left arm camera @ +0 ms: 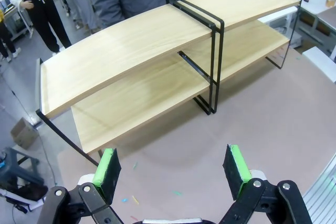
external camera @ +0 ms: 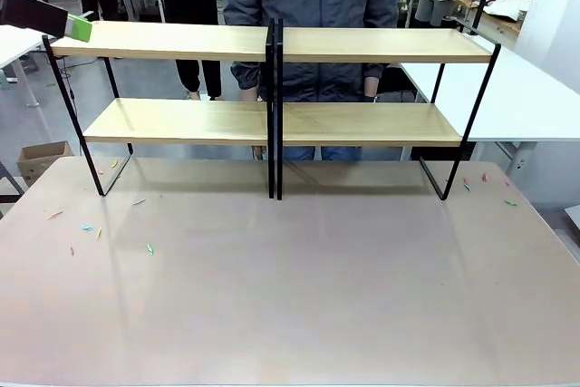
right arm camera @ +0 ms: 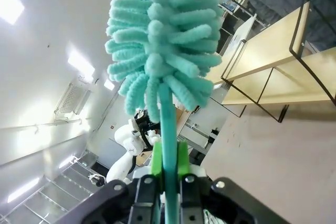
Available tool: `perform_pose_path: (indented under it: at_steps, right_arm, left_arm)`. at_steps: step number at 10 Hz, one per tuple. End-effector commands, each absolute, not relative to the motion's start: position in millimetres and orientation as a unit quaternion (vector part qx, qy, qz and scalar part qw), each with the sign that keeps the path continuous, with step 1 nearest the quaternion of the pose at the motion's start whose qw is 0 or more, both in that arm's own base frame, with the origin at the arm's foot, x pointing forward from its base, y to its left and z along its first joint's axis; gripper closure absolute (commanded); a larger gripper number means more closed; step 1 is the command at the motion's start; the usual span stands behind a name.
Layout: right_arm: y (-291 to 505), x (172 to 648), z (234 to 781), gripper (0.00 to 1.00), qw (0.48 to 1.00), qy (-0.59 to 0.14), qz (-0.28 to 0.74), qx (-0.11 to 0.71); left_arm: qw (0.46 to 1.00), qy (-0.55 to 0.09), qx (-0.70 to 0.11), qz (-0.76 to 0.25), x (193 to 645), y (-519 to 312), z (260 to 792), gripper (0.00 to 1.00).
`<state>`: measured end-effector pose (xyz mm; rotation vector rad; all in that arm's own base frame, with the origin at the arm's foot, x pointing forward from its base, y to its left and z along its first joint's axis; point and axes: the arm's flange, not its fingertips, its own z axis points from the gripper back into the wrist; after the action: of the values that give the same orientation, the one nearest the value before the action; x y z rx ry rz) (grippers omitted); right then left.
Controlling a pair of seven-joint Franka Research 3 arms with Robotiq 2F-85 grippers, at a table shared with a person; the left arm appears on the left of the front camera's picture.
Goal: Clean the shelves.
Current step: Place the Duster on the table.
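Risk: the duster (right arm camera: 163,40) could slip in its thin-handle grip once it drags along a board, or snag the black frame.
Right gripper (right arm camera: 168,169): clamped on the duster handle, head pointing up.
Shelves (external camera: 272,43): far side of the table, at 2 o'clock from the duster head, apart from it.
Left gripper (left arm camera: 173,169): jaws apart, holding nothing, shelves at its 12 o'clock.

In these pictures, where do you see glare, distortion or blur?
Front view: the table carries a soft sheen and faint shelf reflections. Left wrist view: wide-angle distortion bows the shelves into curves. Right wrist view: bright ceiling lights wash out the left side; the teal duster shows sharp and very close.
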<state>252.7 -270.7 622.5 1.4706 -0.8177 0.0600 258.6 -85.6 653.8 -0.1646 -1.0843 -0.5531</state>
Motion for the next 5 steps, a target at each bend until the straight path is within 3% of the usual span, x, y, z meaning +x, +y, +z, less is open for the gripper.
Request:
perform_pose_path:
  at_steps: [1,5]
  right_arm:
    - [-270.1,249.8,627.3,0.88,0.668,-0.356,0.026,0.653]
    - [-270.1,249.8,627.3,0.88,0.668,-0.356,0.026,0.653]
  left_arm:
    - [0.817,-0.509,-0.079,-0.259,259.4,-84.9,653.0,0.00]
    - [0.817,-0.509,-0.079,-0.259,259.4,-84.9,653.0,0.00]
